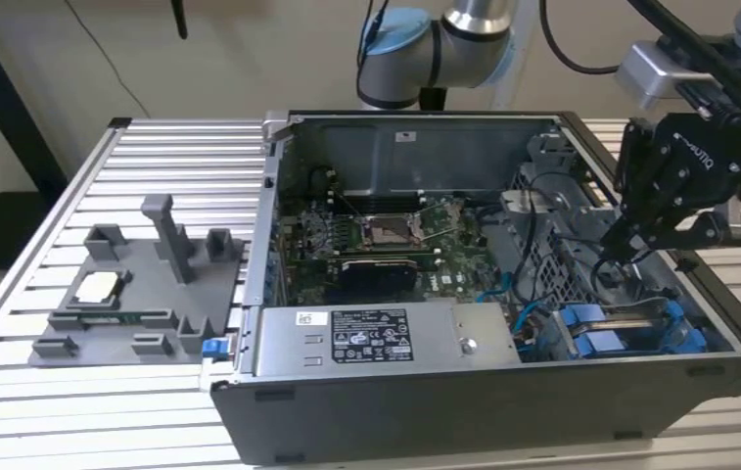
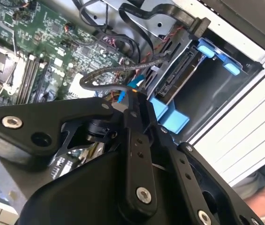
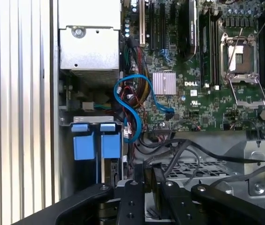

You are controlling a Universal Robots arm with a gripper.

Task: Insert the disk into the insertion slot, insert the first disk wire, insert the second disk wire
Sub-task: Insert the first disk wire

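The disk (image 2: 181, 70) sits in the insertion slot (image 2: 216, 101) of the dark drive cage, its blue carrier frame (image 2: 170, 115) around it and its connector edge facing the motherboard. In the exterior view the blue carrier fronts (image 1: 612, 331) show at the case's near right corner. My gripper (image 1: 616, 250) hangs inside the case just above the cage. In the second wrist view my gripper (image 2: 131, 96) is shut on the small blue-and-orange end of a grey disk wire (image 2: 99, 77), a short way from the disk's connector edge. A black wire (image 2: 165, 9) with a plug lies over the cage.
The open computer case (image 1: 475, 411) lies on a slatted table. Inside are the motherboard (image 1: 384, 235), the power supply (image 1: 370, 338) and a looped blue cable (image 3: 132, 105). A grey plastic fixture tray (image 1: 135, 294) stands at the exterior view's left.
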